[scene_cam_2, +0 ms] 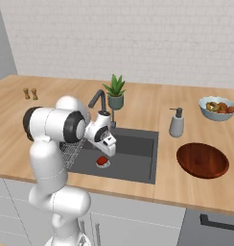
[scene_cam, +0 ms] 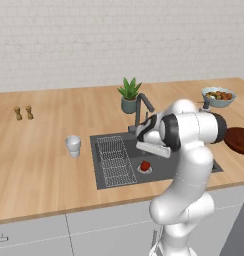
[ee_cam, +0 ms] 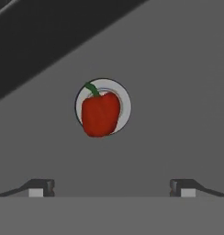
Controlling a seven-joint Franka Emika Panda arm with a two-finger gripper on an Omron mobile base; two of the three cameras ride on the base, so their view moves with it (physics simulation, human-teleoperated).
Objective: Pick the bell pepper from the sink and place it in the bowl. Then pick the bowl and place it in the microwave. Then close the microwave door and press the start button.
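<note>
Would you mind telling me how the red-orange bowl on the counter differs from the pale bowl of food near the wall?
The red-orange bowl is wide, shallow and dark glossy red; the pale bowl is smaller, deeper and light grey-blue. The red-orange bowl is empty, while the pale bowl is heaped with brown round food. The red-orange bowl sits near the counter's front edge, the pale bowl farther back. Both stand upright on the wooden counter, right of the sink.

The arm [scene_cam: 186, 165] consists of glossy white, rounded link housings separated by dark joint bands. The hand [scene_cam_2: 103, 136] is white with a dark grey face. Its two fingers [ee_cam: 40, 187] have small dark tips with pale pads.
</note>
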